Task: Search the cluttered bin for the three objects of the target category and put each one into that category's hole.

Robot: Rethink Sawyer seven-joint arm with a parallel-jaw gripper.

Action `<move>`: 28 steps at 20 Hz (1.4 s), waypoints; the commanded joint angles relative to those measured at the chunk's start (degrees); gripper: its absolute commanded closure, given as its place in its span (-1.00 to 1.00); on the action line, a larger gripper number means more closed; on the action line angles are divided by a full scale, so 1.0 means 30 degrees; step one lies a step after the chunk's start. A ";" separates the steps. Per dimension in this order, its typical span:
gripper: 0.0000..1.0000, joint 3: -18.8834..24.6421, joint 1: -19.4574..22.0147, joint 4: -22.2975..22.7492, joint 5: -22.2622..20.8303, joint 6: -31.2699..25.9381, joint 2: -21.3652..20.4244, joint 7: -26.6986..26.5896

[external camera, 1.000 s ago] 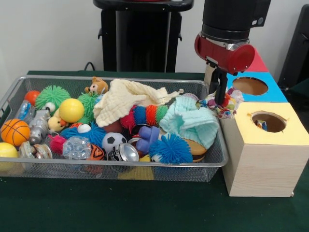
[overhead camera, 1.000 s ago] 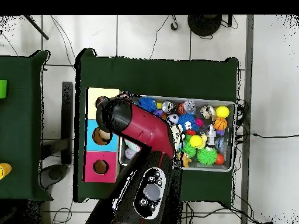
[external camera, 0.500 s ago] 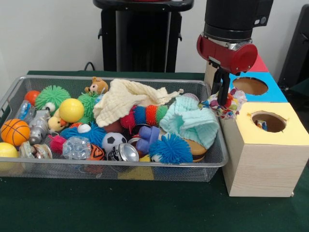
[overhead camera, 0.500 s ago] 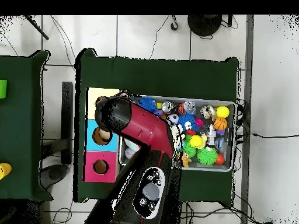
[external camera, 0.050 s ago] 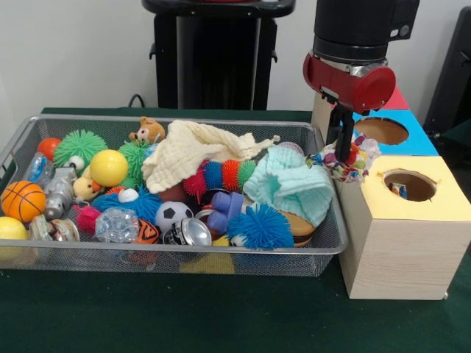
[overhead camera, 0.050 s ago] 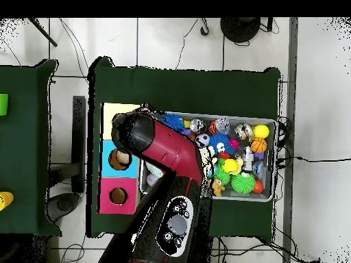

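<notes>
Bin (external camera, 0.050 s ago: 44, 254): silver wire mesh, shallow and rectangular, on green cloth table (external camera, 0.050 s ago: 184, 316); packed to the rim.
Soft things in bin: cream waffle-weave cloth (external camera, 0.050 s ago: 193, 151) draped at the back; mint knitted piece (external camera, 0.050 s ago: 294, 187) bunched at the end nearest the boxes; small brown plush bear (external camera, 0.050 s ago: 148, 131) against the far wall.
Spiky things in bin: green rubbery pom ball (external camera, 0.050 s ago: 79, 145); blue spiky ball (external camera, 0.050 s ago: 259, 226) at the front; segmented caterpillar (external camera, 0.050 s ago: 221, 176) in red, blue, orange and green.
Smooth balls: yellow ball (external camera, 0.050 s ago: 109, 168); orange basketball (external camera, 0.050 s ago: 21, 201) at the end far from the boxes; small soccer ball (external camera, 0.050 s ago: 173, 215).
Boxes: pale wood, top panels coloured, each with a round hole; yellow box (external camera, 0.050 s ago: 405, 220) nearest the camera, blue box (external camera, 0.050 s ago: 386, 132) behind it, red box (overhead camera, 0.050 s ago: 118, 196) mostly hidden behind the arm in front view, plain overhead.
Gripper (external camera, 0.050 s ago: 341, 156): black, narrow, closed on multicoloured fabric toy (external camera, 0.050 s ago: 347, 160).
Multicoloured fabric toy: ruffled, patchy; held off the bin, between its end wall and the blue box.
Hard to make out: exact form of the held toy; small object inside the yellow hole; overhead, gripper covered by the red arm (overhead camera, 0.050 s ago: 164, 154).
</notes>
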State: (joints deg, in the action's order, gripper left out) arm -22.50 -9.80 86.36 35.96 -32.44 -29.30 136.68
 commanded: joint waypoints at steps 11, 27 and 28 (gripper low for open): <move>1.00 0.1314 -0.1392 -0.1332 0.1836 -0.1634 0.1552 0.7816; 1.00 0.0163 -0.1326 -0.5795 0.1057 -0.4540 0.3100 0.9641; 1.00 0.0086 -0.1277 -0.6247 0.1036 -0.4784 0.3297 0.9767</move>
State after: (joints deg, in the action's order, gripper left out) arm -23.32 -16.27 75.51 39.47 -37.83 -22.89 148.44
